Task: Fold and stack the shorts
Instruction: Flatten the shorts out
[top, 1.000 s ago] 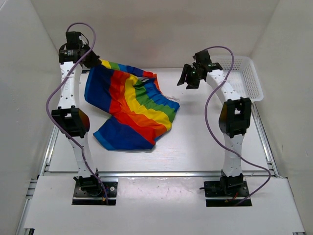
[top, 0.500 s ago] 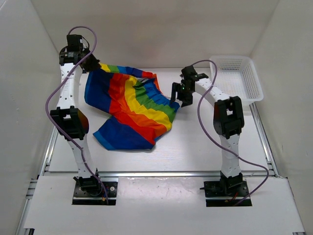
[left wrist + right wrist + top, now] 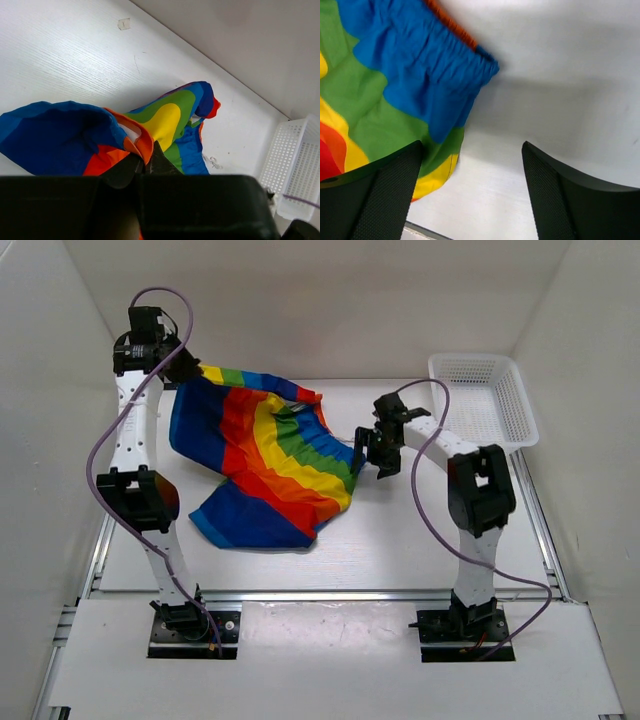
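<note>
Where plain white walls close in three sides, we see a white bench with a faint grain. On its left and middle the shorts lie crumpled, one corner lifted off by the left claw, pinched tight on it. A white mesh basket sits far right. Our right claw hovers spread wide at their blue gathered edge.

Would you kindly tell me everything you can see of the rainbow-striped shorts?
The shorts are soft, thin cloth with broad blue, red, orange, yellow and green stripes and a gathered blue elastic band. They lie crumpled and unfolded on the white table, one far corner lifted and pinched in the shut left hand. The open right hand hovers at their right edge; contact there is unclear.
</note>
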